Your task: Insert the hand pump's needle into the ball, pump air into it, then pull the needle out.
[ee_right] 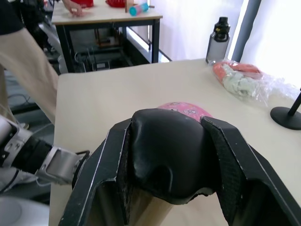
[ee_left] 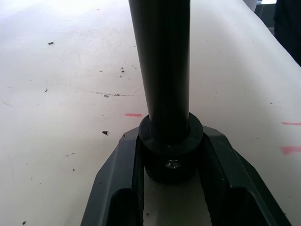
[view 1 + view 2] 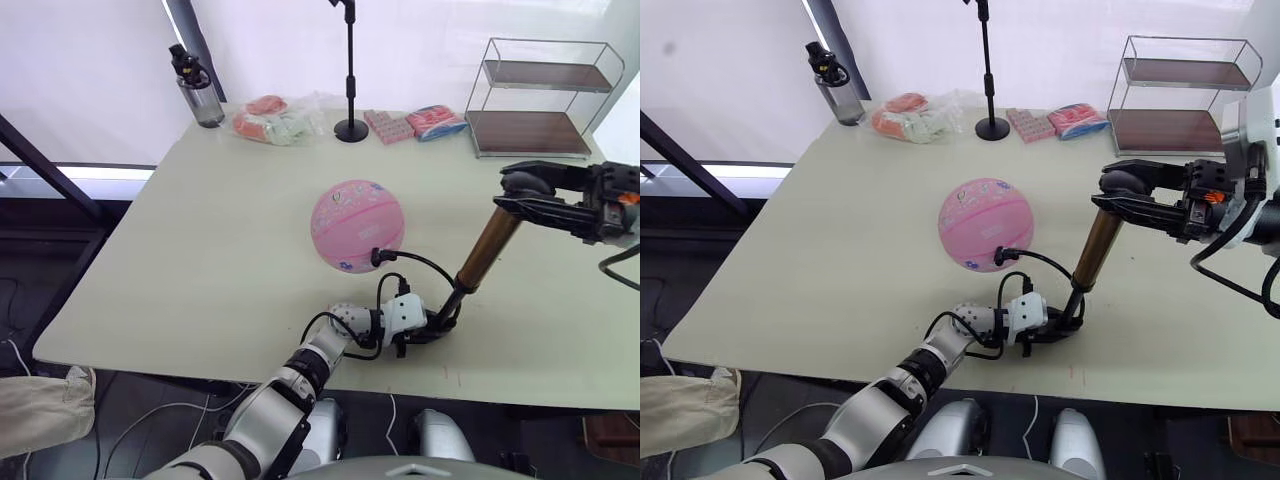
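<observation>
The left arm reaches low across the near edge of the desk point(image 3: 200, 250), forearm almost lying on the surface, and the left gripper point(image 3: 428, 328) is clamped on the black bottom cap of the hand pump point(image 3: 487, 250); in the left wrist view that cap point(image 2: 170, 153) sits wedged between both fingers. The right arm comes in from the right edge, held well above the desk, and the right gripper point(image 3: 520, 195) is closed around the pump's black T-handle point(image 1: 167, 157) at the top. The pump stands tilted between the two grippers, its bronze body leaning up toward the right edge.

The thin black hose point(image 3: 425, 262) loops from the pump's base to the pink ball point(image 3: 357, 226), which rests near the middle of the desk; the hose's black fitting point(image 3: 379, 257) touches the ball's near side, and the needle itself is too small to make out.

Along the far edge stand a water bottle point(image 3: 196, 88), a plastic bag of items point(image 3: 275, 120), a black stand point(image 3: 350, 70), flat packets point(image 3: 415, 123) and a wire shelf point(image 3: 545, 95) at the far right corner. The left half of the desk is open surface
</observation>
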Robot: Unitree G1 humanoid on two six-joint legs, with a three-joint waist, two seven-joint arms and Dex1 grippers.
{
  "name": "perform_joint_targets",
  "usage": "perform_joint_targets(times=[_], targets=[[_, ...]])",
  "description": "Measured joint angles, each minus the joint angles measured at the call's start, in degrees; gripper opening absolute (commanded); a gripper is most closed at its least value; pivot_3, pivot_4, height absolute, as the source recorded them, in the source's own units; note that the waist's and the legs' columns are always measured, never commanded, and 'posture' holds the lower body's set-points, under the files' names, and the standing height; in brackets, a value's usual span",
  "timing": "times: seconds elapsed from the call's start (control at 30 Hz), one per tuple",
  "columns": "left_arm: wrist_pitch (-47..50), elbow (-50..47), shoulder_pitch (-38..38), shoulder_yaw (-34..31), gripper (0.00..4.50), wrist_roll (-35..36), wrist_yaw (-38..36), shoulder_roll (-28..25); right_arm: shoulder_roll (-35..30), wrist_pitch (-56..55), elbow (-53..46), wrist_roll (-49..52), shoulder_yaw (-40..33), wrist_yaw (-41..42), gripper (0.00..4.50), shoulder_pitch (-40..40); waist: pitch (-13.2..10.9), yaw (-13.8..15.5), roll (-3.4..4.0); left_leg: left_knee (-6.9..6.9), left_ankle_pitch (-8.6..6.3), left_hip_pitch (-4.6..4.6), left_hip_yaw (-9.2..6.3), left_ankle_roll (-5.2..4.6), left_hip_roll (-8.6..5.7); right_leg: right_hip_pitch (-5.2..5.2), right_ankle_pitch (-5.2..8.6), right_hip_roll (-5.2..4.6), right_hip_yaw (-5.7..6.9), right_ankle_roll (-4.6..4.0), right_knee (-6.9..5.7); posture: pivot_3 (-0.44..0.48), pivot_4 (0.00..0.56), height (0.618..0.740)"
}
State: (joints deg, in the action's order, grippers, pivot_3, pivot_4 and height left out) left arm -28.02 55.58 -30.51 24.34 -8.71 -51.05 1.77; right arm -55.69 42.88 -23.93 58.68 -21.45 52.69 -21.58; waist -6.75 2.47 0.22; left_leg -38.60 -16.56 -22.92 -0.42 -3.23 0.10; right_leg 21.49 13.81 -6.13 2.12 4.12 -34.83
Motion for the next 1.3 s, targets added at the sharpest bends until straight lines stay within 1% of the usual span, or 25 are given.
perform_joint_targets(times=[0.07, 0.27, 0.33, 0.4, 0.43, 0.5, 0.6, 0.67, 0.8, 0.9, 1.1, 1.17, 1.3], targets=[[0.0, 0.0, 0.0, 0.0, 1.12, 0.0, 0.0, 0.0, 1.3, -2.4, -1.1, -1.4, -0.5, 0.0, 1.71, 1.9, 0.0, 0.0, 0.01, 0.0, 0.0, 0.03, 0.0, 0.0, 0.0, -0.01, 0.0, 0.02, 0.0, 0.0, -0.01, 0.0, 0.15, 0.736], [0.2, 0.0, 0.0, 0.0, 1.12, -0.3, 0.2, -0.4, 4.2, -10.2, -5.5, -7.3, -1.9, 1.5, 1.71, 12.6, 0.1, -0.2, -0.04, 0.01, 0.0, 0.24, -0.01, 0.0, 0.03, -0.15, 0.0, 0.13, 0.0, 0.01, -0.05, 0.0, 0.15, 0.736], [0.2, 0.0, 0.1, 0.0, 1.12, -0.3, 0.2, -0.5, 4.7, -12.4, -6.4, -9.0, -1.7, 2.1, 1.71, 15.2, 0.1, -0.3, -0.06, 0.01, 0.0, 0.29, -0.02, 0.0, 0.05, -0.18, 0.01, 0.17, 0.0, 0.0, -0.06, 0.0, 0.15, 0.736], [0.2, 0.1, 0.0, 0.0, 1.12, -0.3, 0.2, -0.5, 5.1, -13.3, -6.5, -9.9, -1.3, 2.1, 1.71, 16.0, 0.1, -0.3, -0.06, 0.01, 0.0, 0.29, -0.01, 0.0, 0.05, -0.18, 0.01, 0.18, 0.0, 0.0, -0.06, 0.0, 0.15, 0.736], [0.2, 0.1, 0.1, 0.0, 1.12, -0.3, 0.1, -0.5, 6.1, -15.0, -6.7, -11.5, -0.1, 2.0, 1.71, 17.4, 0.2, -0.3, -0.19, 0.01, 0.0, 0.29, -0.04, 0.0, 0.07, -0.18, 0.01, 0.22, 0.02, 0.0, -0.06, 0.0, 0.15, 0.736], [0.2, 0.1, 0.1, 0.0, 1.12, -0.5, 0.0, -0.4, 7.8, -17.3, -7.0, -13.8, 1.9, 2.0, 1.71, 19.1, 0.3, -0.2, -0.22, 0.02, 0.0, 0.29, -0.05, 0.0, 0.07, -0.18, 0.01, 0.22, 0.03, 0.0, -0.05, 0.0, 0.15, 0.736], [0.4, 0.2, 0.1, 0.0, 1.12, -0.7, 0.0, -0.6, 11.5, -22.7, -6.2, -19.6, 7.3, 1.9, 1.71, 21.8, 0.4, -0.3, -0.36, 0.02, 0.0, 0.32, -0.03, 0.0, 0.07, -0.19, 0.01, 0.25, 0.02, 0.0, -0.06, 0.0, 0.15, 0.736], [0.8, 0.2, 0.1, 0.0, 1.12, -0.9, 0.1, -0.6, 13.7, -27.0, -4.7, -24.0, 11.2, 1.9, 1.71, 23.1, 0.5, -0.3, -0.35, 0.02, 0.0, 0.42, -0.03, 0.0, 0.07, -0.26, 0.02, 0.26, 0.01, 0.01, -0.06, 0.0, 0.15, 0.736], [1.2, 0.2, 0.1, 0.0, 1.12, -1.2, 0.1, -0.7, 16.4, -33.2, -1.0, -29.6, 15.4, 1.9, 1.71, 24.8, 0.7, -0.4, -0.41, 0.08, 0.0, 0.65, -0.04, 0.0, 0.11, -0.44, 0.03, 0.34, 0.01, 0.01, -0.06, 0.0, 0.15, 0.736], [1.3, 0.3, 0.3, 0.0, 1.12, -1.3, 0.4, -0.8, 18.0, -38.1, 3.1, -33.4, 18.4, 1.9, 1.71, 25.6, 0.7, -0.4, -0.44, 0.18, -0.01, 1.03, -0.03, 0.01, 0.14, -0.79, 0.1, 0.34, 0.01, 0.03, -0.04, 0.0, 0.15, 0.736], [1.4, 0.3, 0.4, 0.0, 1.12, -1.3, 0.5, -0.8, 17.9, -40.1, 4.0, -33.3, 18.8, 2.6, 1.71, 25.6, 0.7, -0.4, -0.46, 0.19, -0.01, 1.06, -0.03, 0.01, 0.16, -0.82, 0.09, 0.34, 0.01, 0.02, -0.04, 0.0, 0.15, 0.736], [1.3, 0.2, 0.4, 0.0, 1.12, -1.3, 0.5, -0.7, 17.6, -38.3, 4.0, -31.0, 17.9, 3.1, 1.71, 25.4, 0.7, -0.4, -0.44, 0.19, -0.01, 1.04, -0.03, 0.01, 0.16, -0.82, 0.09, 0.32, 0.01, 0.02, -0.03, 0.0, 0.15, 0.736], [1.2, 0.1, 0.3, 0.0, 1.12, -1.2, 0.2, -0.4, 13.9, -31.9, 3.9, -26.0, 15.3, 4.4, 1.71, 22.9, 0.5, -0.3, -0.28, 0.19, -0.01, 0.94, -0.02, 0.02, 0.12, -0.77, 0.09, 0.22, 0.02, 0.02, 0.01, 0.0, 0.15, 0.736]])
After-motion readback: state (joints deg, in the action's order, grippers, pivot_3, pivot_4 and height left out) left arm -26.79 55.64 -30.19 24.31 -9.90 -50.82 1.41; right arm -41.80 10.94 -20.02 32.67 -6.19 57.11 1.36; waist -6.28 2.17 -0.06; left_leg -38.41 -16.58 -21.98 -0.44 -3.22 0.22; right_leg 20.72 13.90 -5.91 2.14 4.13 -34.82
